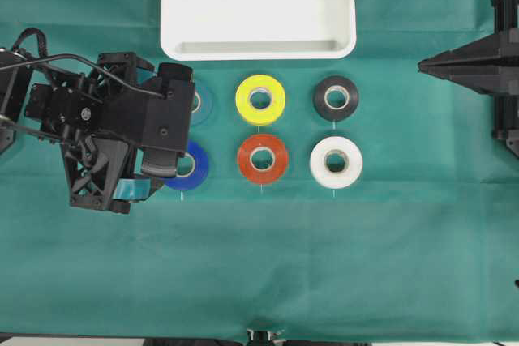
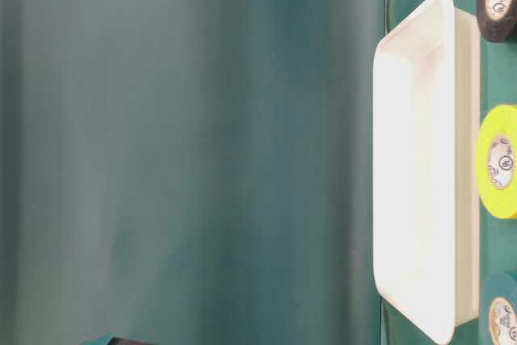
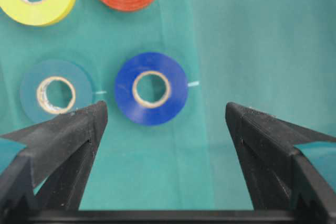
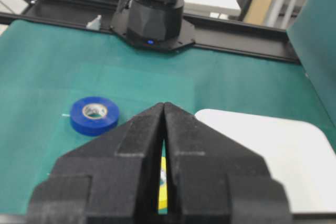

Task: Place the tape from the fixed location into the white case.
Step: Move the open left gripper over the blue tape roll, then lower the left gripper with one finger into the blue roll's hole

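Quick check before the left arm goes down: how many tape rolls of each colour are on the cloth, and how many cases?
Royal-blue tape: 1
Teal roll: 1
Yellow roll: 1
Red-orange roll: 1
Black roll: 1
White roll: 1
White case: 1
Total: 6 rolls and 1 case, 7 things.

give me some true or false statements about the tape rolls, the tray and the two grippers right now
1. The royal-blue tape lies flat on the cloth, not gripped. True.
2. The left gripper is shut. False: its jaws stand wide open above the tape.
3. The white case holds a roll. False: no roll shows inside it.
4. The right gripper is shut. True.
5. The yellow roll sits beside the black roll. True.
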Action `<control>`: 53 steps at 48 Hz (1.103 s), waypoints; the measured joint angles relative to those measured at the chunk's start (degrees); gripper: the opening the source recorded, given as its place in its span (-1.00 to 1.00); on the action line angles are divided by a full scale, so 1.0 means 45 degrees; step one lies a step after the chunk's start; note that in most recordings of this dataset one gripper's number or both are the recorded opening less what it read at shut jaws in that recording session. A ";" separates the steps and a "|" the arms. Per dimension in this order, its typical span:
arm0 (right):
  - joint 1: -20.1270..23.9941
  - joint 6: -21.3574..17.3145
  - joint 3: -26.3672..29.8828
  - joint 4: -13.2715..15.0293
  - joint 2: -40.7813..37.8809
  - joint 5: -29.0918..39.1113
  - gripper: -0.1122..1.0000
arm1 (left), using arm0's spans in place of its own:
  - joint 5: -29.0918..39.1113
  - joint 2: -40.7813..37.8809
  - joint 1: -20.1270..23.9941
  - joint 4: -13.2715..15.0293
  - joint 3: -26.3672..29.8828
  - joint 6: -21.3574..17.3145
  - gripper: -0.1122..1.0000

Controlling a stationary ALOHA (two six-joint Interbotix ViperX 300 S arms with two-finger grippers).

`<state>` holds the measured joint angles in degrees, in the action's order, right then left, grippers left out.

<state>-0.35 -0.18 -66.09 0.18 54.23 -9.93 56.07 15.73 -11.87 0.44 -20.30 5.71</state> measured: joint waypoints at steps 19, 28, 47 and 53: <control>0.0000 0.0000 0.0000 0.0000 0.0000 0.0000 -0.79 | -0.0059 0.0000 0.0000 -0.0020 -0.0020 -0.0020 0.97; 0.0000 0.0000 0.0000 -0.0020 0.0000 0.0000 -0.79 | -0.0488 -0.0195 0.0000 -0.0020 -0.0527 -0.0020 0.97; 0.0000 0.0000 0.0000 -0.0020 -0.0020 0.0039 -0.79 | -0.2461 -0.1289 -0.0605 -0.0020 -0.1621 0.0000 0.97; 0.0000 0.0000 0.0000 -0.0020 -0.0117 0.0039 -0.79 | -0.2773 -0.1719 -0.0684 -0.0020 -0.1875 0.0078 0.97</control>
<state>-0.35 -0.18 -66.09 0.09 53.70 -9.76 43.59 8.00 -14.94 0.35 -28.74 6.06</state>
